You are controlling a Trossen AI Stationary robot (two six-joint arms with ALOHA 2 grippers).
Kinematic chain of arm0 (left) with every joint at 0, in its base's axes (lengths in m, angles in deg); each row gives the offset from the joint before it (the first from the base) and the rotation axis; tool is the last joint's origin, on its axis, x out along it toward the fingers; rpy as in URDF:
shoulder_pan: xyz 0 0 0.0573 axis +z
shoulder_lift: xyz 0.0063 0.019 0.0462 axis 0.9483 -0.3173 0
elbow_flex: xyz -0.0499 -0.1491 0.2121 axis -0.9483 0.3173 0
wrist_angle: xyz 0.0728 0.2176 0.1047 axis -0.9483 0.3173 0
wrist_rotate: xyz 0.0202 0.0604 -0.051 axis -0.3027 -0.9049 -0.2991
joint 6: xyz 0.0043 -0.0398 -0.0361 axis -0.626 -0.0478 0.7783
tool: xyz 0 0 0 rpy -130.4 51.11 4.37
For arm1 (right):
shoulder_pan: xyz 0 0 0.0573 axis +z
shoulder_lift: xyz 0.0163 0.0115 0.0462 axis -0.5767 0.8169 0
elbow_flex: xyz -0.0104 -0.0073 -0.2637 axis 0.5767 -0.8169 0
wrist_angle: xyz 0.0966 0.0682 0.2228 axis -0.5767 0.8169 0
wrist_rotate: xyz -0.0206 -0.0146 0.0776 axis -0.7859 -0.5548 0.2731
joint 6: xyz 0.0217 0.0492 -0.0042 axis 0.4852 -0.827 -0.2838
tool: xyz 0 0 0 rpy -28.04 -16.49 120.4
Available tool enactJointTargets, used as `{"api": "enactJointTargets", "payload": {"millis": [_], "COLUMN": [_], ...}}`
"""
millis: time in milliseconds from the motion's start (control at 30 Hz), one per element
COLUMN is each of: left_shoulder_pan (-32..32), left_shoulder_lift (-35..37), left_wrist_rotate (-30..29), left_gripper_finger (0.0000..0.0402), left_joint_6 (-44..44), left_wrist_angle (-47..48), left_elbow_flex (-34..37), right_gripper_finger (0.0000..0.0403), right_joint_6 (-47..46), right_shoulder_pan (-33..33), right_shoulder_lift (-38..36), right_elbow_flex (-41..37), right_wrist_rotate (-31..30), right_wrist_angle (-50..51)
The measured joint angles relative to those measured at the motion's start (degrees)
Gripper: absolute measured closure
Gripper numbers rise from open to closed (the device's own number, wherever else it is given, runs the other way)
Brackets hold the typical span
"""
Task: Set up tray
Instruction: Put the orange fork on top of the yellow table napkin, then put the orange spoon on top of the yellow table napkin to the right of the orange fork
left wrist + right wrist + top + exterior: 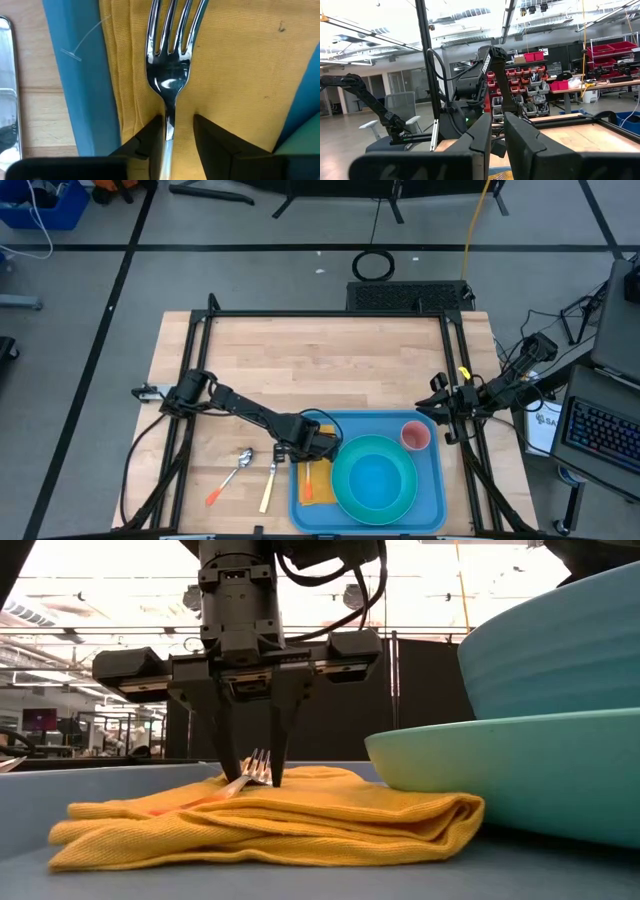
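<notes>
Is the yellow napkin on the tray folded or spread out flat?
Folded. The low view shows the yellow napkin stacked in several layers with rounded fold edges, lying on the tray, a fork resting on top.

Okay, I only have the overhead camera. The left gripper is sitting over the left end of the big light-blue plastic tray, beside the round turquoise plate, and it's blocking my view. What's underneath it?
Observer: A silver metal fork, lying on a folded yellow cloth napkin.
Operator: Is the fork gripped?
Observer: It looks released. In the left wrist view, the left gripper has its fingers on either side of the handle, with a gap showing on one side.
Operator: And the right gripper, is it carrying anything?
Observer: No. The right gripper has its fingers almost together with nothing between them.
</notes>
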Motion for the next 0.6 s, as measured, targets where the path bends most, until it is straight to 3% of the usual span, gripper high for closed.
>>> {"api": "enactJointTargets", "payload": {"millis": [600], "left_shoulder_pan": [-0.13], "left_shoulder_lift": [0.72], "left_wrist_rotate": [-1.07], "left_gripper_finger": [0.0286], "left_joint_6": [-1.68], "left_wrist_angle": [1.05], "left_elbow_flex": [0.02], "right_gripper_finger": [0.0360], "right_joint_6": [0.00], "right_shoulder_pan": [0.02], "right_shoulder_lift": [0.00], "right_elbow_flex": [0.00], "right_wrist_rotate": [0.00], "right_wrist_angle": [0.00]}}
